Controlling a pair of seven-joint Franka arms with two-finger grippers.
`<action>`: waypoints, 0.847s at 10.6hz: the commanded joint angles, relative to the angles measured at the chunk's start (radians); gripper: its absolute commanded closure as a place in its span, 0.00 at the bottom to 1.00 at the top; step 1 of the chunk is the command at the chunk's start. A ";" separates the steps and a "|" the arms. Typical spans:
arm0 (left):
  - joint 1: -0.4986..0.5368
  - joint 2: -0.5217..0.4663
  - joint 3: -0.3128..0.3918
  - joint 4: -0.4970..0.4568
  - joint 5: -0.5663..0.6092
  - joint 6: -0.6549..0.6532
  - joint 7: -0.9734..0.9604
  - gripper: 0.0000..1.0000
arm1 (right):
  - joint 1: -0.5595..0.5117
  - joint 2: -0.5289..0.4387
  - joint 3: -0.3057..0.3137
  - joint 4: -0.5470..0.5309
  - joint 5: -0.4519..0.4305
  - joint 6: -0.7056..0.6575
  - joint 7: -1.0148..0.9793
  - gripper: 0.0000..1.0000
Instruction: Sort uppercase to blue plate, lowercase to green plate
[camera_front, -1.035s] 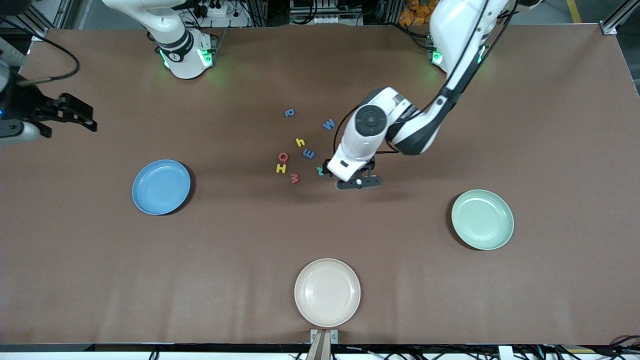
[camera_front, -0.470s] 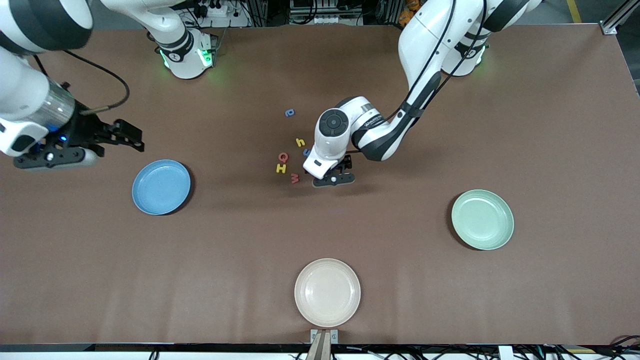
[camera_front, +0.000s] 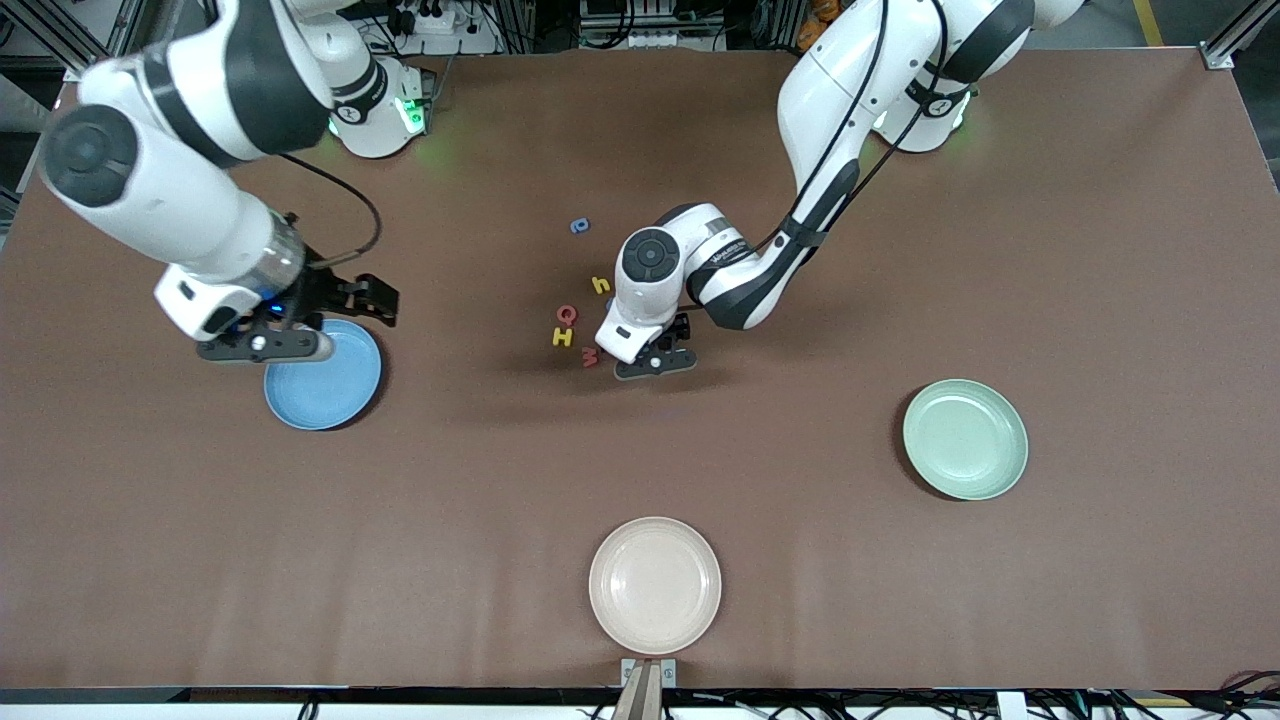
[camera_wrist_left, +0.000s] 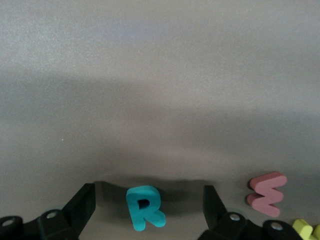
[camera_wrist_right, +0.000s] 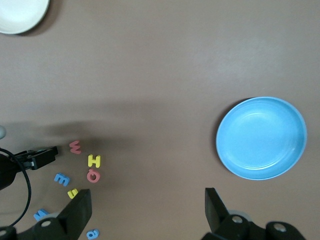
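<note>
A teal R (camera_wrist_left: 145, 207) lies flat on the table between the spread fingers (camera_wrist_left: 82, 205) of my left gripper (camera_wrist_left: 148, 206), with a gap on each side. In the front view the left gripper (camera_front: 655, 362) is low beside the red w (camera_front: 590, 355) and hides the R. Close by are the yellow H (camera_front: 562, 337), red Q (camera_front: 566, 314), yellow h (camera_front: 600, 285) and a small blue letter (camera_front: 579, 226). The blue E (camera_wrist_right: 61, 179) and blue M (camera_wrist_right: 41, 215) show in the right wrist view. My right gripper (camera_front: 262, 346) hangs open and empty over the blue plate's (camera_front: 330, 385) rim. The green plate (camera_front: 965, 438) is empty.
A cream plate (camera_front: 655, 585) sits near the table's front edge, nearer to the camera than the letters. The left arm's forearm (camera_front: 740, 280) lies over part of the letter cluster. Bare brown table stretches between the three plates.
The left gripper slid toward the right arm's end and now straddles the R. The right arm swung in from the table's end to above the blue plate's rim.
</note>
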 joint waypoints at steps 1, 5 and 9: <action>-0.013 -0.004 0.011 0.024 0.028 -0.030 -0.030 0.05 | 0.035 0.041 -0.006 -0.075 0.008 0.132 0.047 0.00; -0.013 -0.004 0.010 0.058 0.018 -0.030 -0.030 0.05 | 0.104 0.081 -0.006 -0.235 0.008 0.383 0.130 0.00; -0.037 0.007 0.008 0.101 0.017 -0.029 -0.033 0.07 | 0.133 0.098 -0.005 -0.362 0.008 0.596 0.141 0.00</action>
